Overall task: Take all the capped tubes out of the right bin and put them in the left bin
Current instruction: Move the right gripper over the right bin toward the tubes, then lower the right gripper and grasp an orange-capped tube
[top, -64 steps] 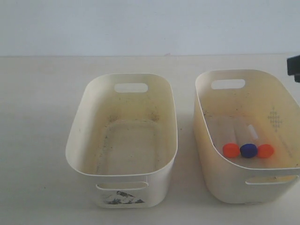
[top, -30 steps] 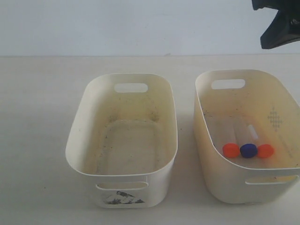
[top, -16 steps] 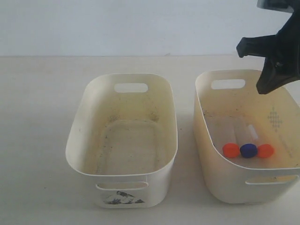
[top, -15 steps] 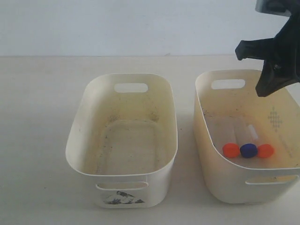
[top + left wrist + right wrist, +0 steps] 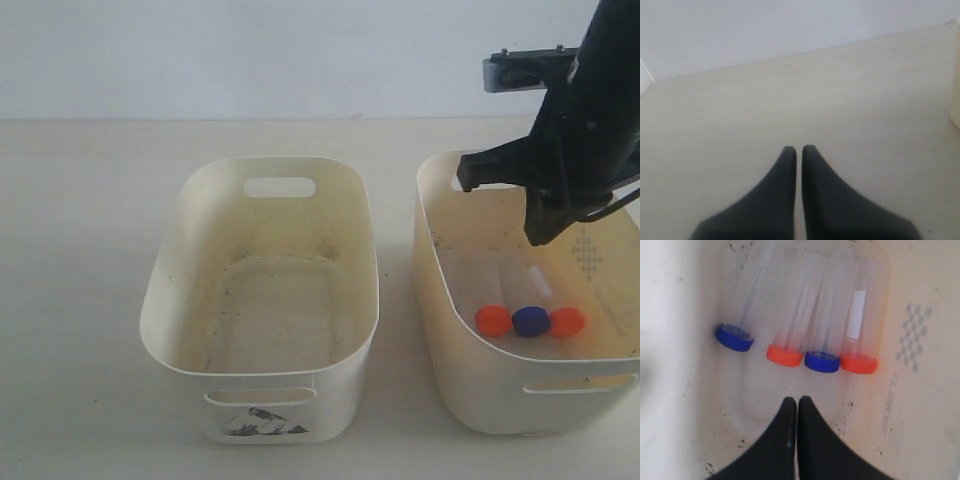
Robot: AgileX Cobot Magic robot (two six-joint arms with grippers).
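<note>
Three capped tubes lie side by side on the floor of the cream-yellow right bin (image 5: 440,300): orange cap (image 5: 491,320), dark blue cap (image 5: 530,321), orange cap (image 5: 567,321). The right wrist view shows them as orange (image 5: 785,355), blue (image 5: 822,361) and orange (image 5: 858,363). A further blue-capped tube (image 5: 734,337) lies by the wall. My right gripper (image 5: 536,236) hangs shut inside this bin, its tips (image 5: 797,401) a short way from the caps and touching nothing. The off-white left bin (image 5: 165,300) holds no tubes. My left gripper (image 5: 798,149) is shut over bare table.
The two bins stand side by side on a pale table (image 5: 80,250), with a narrow gap between them. A plain wall (image 5: 250,50) rises behind. The right bin's diamond pattern (image 5: 912,332) lies beside the tubes. The left bin's edge (image 5: 956,75) just shows in the left wrist view.
My right arm has come in from the upper right and dropped down into the right bin, toward the tubes. The tubes and both bins have not moved.
</note>
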